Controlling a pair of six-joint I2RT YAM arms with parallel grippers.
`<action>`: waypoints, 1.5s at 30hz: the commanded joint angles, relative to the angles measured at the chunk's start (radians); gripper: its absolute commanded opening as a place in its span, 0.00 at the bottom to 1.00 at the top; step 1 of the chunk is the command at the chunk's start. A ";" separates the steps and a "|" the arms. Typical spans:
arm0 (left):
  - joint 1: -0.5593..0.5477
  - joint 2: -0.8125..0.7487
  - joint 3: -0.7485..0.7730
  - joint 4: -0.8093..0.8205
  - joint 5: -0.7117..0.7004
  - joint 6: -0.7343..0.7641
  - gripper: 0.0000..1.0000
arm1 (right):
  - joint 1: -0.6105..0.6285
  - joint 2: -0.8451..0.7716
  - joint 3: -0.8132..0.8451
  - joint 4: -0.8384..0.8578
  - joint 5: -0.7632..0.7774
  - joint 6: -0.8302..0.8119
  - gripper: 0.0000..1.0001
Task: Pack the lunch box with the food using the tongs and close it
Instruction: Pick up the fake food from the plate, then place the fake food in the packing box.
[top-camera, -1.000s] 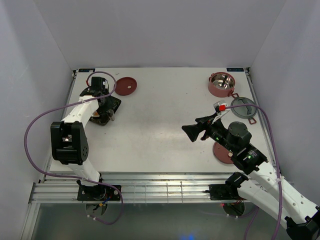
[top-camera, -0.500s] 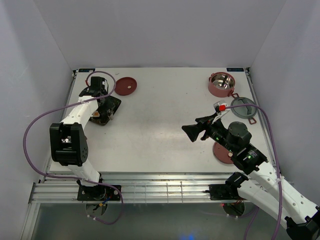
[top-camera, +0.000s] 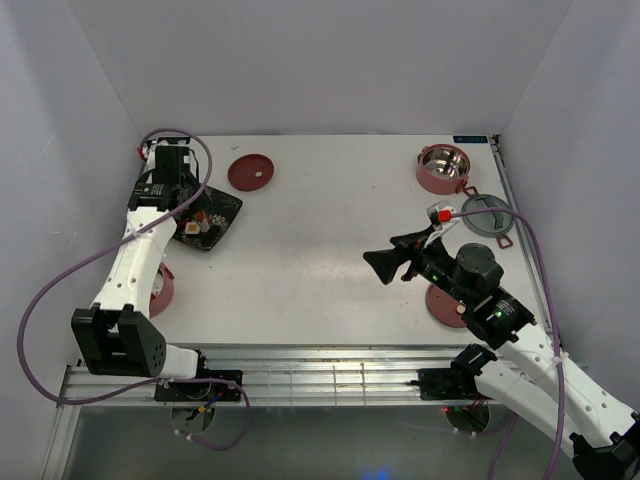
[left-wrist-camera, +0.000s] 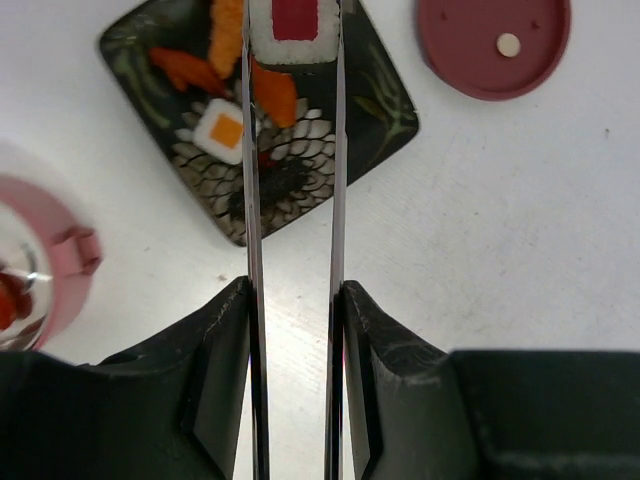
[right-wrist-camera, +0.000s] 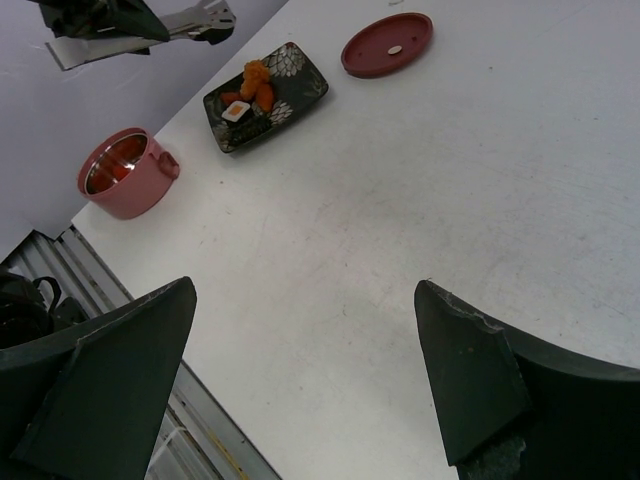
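Note:
My left gripper (left-wrist-camera: 295, 290) is shut on the silver tongs (left-wrist-camera: 250, 200), one arm against each finger. The tong tips pinch a white sushi roll with a red centre (left-wrist-camera: 295, 25) above the dark floral plate (left-wrist-camera: 370, 110). More food (left-wrist-camera: 225, 128) lies on that plate: a roll with an orange centre and orange-red pieces. One pink lunch box tier (top-camera: 160, 288) stands near the left edge with red pieces inside (left-wrist-camera: 10, 295). A second tier (top-camera: 443, 168) stands at the back right. My right gripper (right-wrist-camera: 305, 290) hangs open over bare table, nothing between its fingers.
A dark-red lid (top-camera: 251, 172) lies right of the plate. A grey ring-shaped lid (top-camera: 488, 215) lies at the right edge, and another dark-red lid (top-camera: 445, 305) shows partly under my right arm. Walls enclose the table on three sides.
My left arm has risen, still over the plate. The tongs have squeezed narrower and now hold a sushi roll. The right arm has not moved.

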 joint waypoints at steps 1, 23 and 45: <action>0.002 -0.089 0.011 -0.103 -0.129 -0.041 0.05 | 0.000 -0.013 -0.004 0.044 -0.023 -0.006 0.95; 0.186 -0.396 -0.297 -0.346 -0.333 -0.386 0.00 | 0.000 -0.002 -0.010 0.055 -0.047 0.004 0.95; 0.269 -0.361 -0.429 -0.263 -0.258 -0.411 0.00 | 0.000 0.009 -0.010 0.055 -0.040 0.002 0.95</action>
